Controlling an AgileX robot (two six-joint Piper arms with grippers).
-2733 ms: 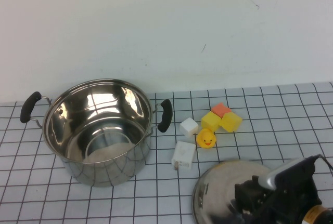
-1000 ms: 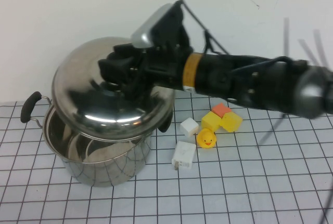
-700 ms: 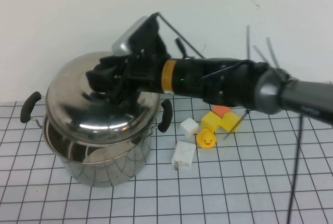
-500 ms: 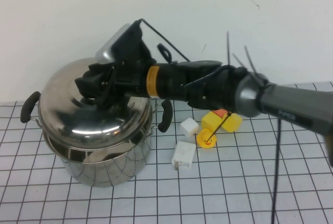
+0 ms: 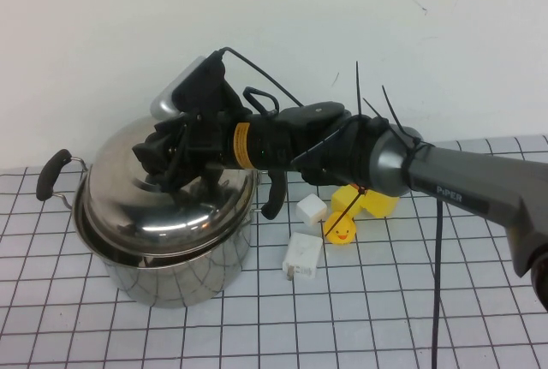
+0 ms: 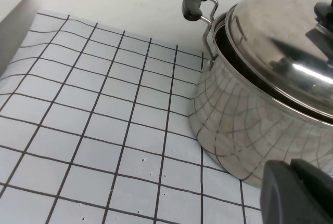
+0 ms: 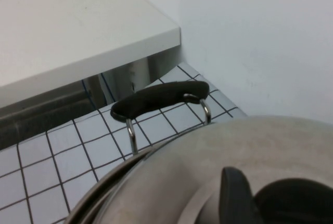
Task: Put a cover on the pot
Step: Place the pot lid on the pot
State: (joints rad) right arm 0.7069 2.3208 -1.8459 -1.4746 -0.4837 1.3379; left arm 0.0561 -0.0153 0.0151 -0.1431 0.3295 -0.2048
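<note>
The steel pot (image 5: pixel 184 268) stands at the left of the table, with black handles at its left (image 5: pixel 51 174) and right (image 5: pixel 274 191). The domed steel lid (image 5: pixel 154 206) lies on the pot's rim, slightly tilted. My right gripper (image 5: pixel 175 166) reaches in from the right and holds the lid's black knob (image 7: pixel 294 200), with one finger (image 7: pixel 234 193) beside it. In the left wrist view the pot (image 6: pixel 244 130) and lid (image 6: pixel 281 47) are close, and my left gripper (image 6: pixel 290 168) sits shut and empty low beside the pot's wall.
Right of the pot lie two white cubes (image 5: pixel 311 208) (image 5: pixel 301 254), a yellow duck (image 5: pixel 341 230) and yellow blocks (image 5: pixel 377 200). The table has a grid-pattern cloth (image 5: pixel 385 318), and a white wall stands behind it. A white ledge (image 7: pixel 78 26) stands beyond the pot's far handle.
My right gripper has carried the lid from the table's front right up over the pot and lowered it leftward onto the rim. The pot and toys have not moved.
</note>
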